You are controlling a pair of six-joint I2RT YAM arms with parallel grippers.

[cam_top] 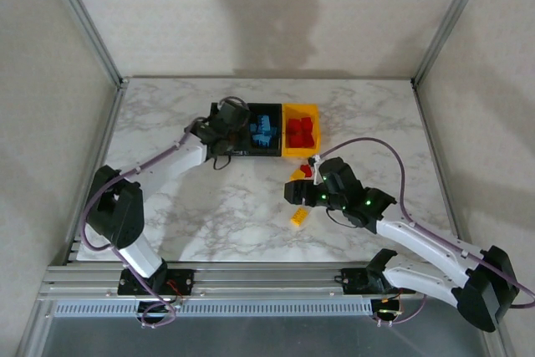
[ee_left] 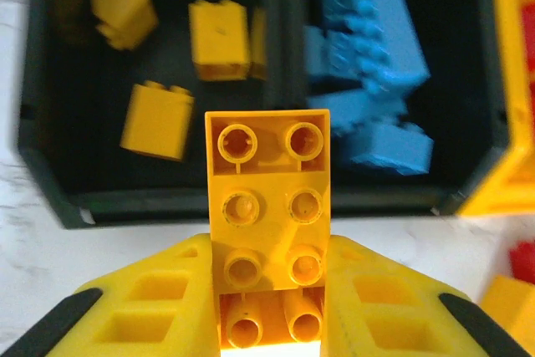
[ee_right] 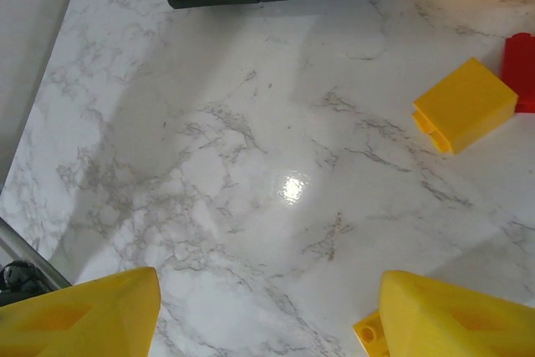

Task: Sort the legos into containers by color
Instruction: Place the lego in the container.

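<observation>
Brick [ee_left: 267,181], yellow, clamped in left claw [ee_left: 267,290] (studs showing) above near wall of black bin [ee_left: 167,206]; right claw [ee_right: 267,311] gapes.

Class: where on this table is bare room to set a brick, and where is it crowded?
Bare: the strip between the bins and back wall, and the patch between left arm and right claw. Crowded: loose legos before the yellow bin.

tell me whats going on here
The left gripper is shut on a yellow brick at the edge of the black bin holding yellow bricks. The next black bin holds blue bricks, the yellow bin red bricks. The right gripper hangs open above the table near a loose yellow brick and a red brick.
</observation>
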